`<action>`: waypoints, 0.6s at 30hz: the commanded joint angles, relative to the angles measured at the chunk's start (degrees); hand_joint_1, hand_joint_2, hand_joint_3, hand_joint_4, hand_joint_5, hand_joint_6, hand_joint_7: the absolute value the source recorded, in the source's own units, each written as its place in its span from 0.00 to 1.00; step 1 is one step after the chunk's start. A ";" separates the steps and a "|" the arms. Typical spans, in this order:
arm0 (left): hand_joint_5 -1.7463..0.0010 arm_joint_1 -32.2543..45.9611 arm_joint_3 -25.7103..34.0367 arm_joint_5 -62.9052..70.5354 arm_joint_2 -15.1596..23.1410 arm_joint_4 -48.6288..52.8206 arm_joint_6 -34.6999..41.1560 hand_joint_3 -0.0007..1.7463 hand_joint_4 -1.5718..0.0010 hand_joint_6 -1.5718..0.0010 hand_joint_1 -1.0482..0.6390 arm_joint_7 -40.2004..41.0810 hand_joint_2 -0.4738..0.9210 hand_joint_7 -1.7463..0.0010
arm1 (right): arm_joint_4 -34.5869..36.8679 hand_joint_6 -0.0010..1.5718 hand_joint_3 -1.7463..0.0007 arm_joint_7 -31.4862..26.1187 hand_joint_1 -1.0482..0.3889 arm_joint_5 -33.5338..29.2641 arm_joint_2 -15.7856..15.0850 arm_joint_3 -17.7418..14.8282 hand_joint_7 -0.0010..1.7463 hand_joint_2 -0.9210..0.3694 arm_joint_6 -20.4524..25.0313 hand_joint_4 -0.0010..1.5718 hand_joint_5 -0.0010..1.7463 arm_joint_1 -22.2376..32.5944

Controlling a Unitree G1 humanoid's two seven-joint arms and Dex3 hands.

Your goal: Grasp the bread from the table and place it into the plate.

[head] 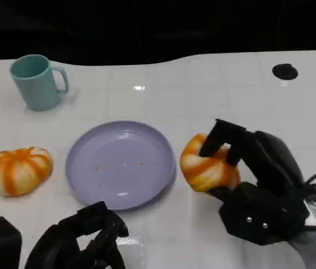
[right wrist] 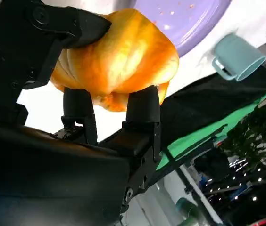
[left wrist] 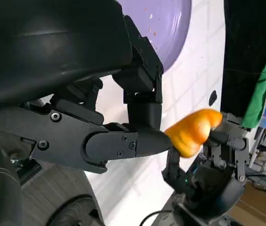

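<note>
right hand (head: 242, 168) at lower right gripping orange bread (head: 205, 165), just right of purple plate (head: 91, 168) at centre, left hand (head: 82, 241) at lower left holding nothing, fingers loosely curled

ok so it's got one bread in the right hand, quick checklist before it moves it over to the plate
1. Grip: ok. The right hand holds the bread, fingers wrapped over its top and sides, as the right wrist view also shows.
2. Bread lifted off the table: cannot tell from these views.
3. Plate free to receive: ok. It lies just beside the held bread, with a few crumbs inside.
4. Left hand out of the way: ok. It sits at the near table edge, below the plate, holding nothing.
5. Other items: ok. The second bread and the mug lie left of the plate, off the path.
</note>
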 commanded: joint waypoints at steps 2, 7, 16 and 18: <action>0.00 0.10 -0.03 -0.06 0.63 -0.96 0.32 0.23 0.53 0.57 0.32 0.32 1.00 0.16 | 4.69 0.46 0.19 -1.65 0.68 -0.78 2.87 1.95 1.00 0.48 -0.78 0.58 1.00 -5.03; 0.00 -0.21 -0.31 0.22 0.65 -0.21 -0.27 0.24 0.53 0.58 0.32 0.02 1.00 0.16 | 13.17 0.45 0.19 -5.24 0.67 -2.46 5.76 4.15 1.00 0.49 -3.10 0.59 1.00 -9.95; 0.00 -0.52 -0.83 0.77 1.07 0.43 -1.24 0.25 0.53 0.58 0.33 -0.56 1.00 0.15 | 26.91 0.46 0.21 -9.03 0.67 -1.86 11.26 5.42 1.00 0.49 -4.91 0.59 1.00 -17.87; 0.00 -0.41 -1.07 0.85 1.10 0.47 -1.59 0.25 0.53 0.58 0.33 -0.69 1.00 0.15 | 29.49 0.46 0.21 -10.00 0.67 -1.63 12.41 5.46 1.00 0.49 -5.44 0.59 1.00 -19.27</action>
